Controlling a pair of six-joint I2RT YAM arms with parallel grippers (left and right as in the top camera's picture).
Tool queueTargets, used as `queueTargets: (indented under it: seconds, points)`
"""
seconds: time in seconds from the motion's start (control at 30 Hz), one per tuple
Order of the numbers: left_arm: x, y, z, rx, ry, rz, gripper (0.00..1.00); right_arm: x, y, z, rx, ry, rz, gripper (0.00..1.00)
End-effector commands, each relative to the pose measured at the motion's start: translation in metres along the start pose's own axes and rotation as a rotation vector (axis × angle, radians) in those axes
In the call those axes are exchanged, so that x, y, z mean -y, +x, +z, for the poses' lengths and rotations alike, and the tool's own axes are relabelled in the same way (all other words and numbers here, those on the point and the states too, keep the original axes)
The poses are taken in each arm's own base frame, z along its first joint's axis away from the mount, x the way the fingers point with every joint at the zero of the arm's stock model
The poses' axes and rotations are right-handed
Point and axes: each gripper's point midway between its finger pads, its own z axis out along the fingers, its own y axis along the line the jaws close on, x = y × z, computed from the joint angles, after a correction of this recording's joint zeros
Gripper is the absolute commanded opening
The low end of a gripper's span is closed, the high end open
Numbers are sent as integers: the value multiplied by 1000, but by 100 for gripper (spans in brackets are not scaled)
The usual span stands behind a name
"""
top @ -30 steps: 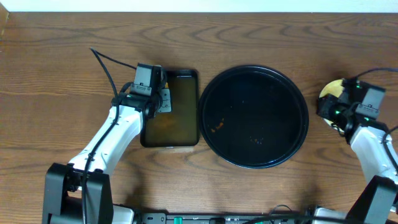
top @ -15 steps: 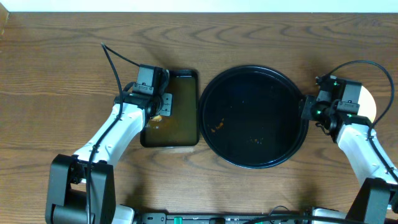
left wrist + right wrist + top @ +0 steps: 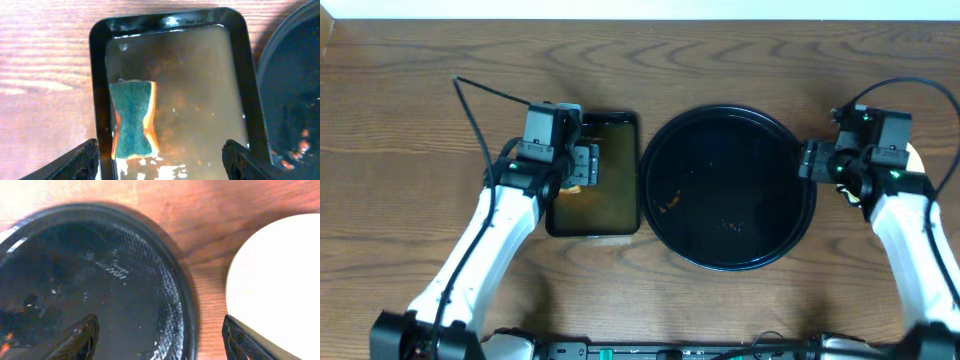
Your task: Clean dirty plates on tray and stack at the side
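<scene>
The round black tray point(image 3: 728, 112) holds only a few orange-red crumbs and water; no plates lie on it. A pale plate point(image 3: 280, 280) rests on the wood just right of the tray rim point(image 3: 186, 305), and in the overhead view it is mostly hidden under my right arm. My right gripper point(image 3: 161, 345) is open and empty, straddling that rim, with one finger over the tray and the other over the plate's edge. My left gripper point(image 3: 162, 165) is open over the black water basin point(image 3: 165, 20). A green-and-orange sponge point(image 3: 132, 120) lies loose there.
The rectangular basin point(image 3: 592, 175) of brownish water stands close against the tray's left side. The sponge lies by the basin's left wall. Bare wooden table point(image 3: 420, 90) stretches to the left and along the back. Cables trail from both wrists.
My left gripper has opened and let the sponge drop into the basin. My right gripper has opened and slid left from over the plate to the tray's right rim.
</scene>
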Motion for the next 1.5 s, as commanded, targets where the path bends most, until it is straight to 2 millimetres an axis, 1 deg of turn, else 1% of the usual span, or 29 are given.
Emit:
queueTargets:
  seconds: [0.0,0.1,0.2,0.33,0.4,0.43,0.47,0.5,0.57,0.63,0.67,0.7,0.73,0.93,1.07,1.23,1.33,1.47]
  points:
    - [-3,5,-12,-4,-9,-77,80,0,-20,-35,101,43,-22,77]
    - [-4,10,-23,1,-8,-82,80,7,-18,-57,134,102,-23,78]
    - [-5,14,-38,40,-3,-83,80,7,-11,-74,160,113,-36,79]
    - [-8,22,-68,133,8,-85,80,5,7,-92,211,108,-29,79]
    - [-8,25,-81,183,17,-85,80,4,13,-100,239,107,-28,79]
    - [-9,28,-92,221,20,-85,80,4,15,-108,273,109,-19,79]
    - [-10,30,-96,232,22,-86,80,6,16,-112,291,119,0,82]
    - [-10,34,-102,237,24,-85,80,11,17,-116,309,144,20,99]
    - [-11,39,-111,245,25,-85,80,17,23,-121,313,182,27,99]
    - [-11,42,-116,247,26,-85,80,17,34,-120,271,184,29,99]
    - [-12,44,-118,246,26,-85,80,18,41,-118,245,187,30,99]
    - [-12,45,-119,245,26,-85,80,19,51,-116,199,191,33,99]
    - [-12,45,-118,245,25,-85,80,20,57,-114,176,193,34,99]
    - [-12,51,-114,211,19,-85,81,21,79,-111,83,200,39,99]
    - [-13,52,-111,197,17,-85,80,22,87,-111,51,203,40,99]
    - [-13,53,-108,187,15,-85,81,23,89,-111,43,209,33,99]
    - [-13,53,-107,183,14,-85,81,25,100,-111,-1,218,32,99]
    - [-13,53,-107,183,14,-85,81,25,106,-114,-17,220,33,99]
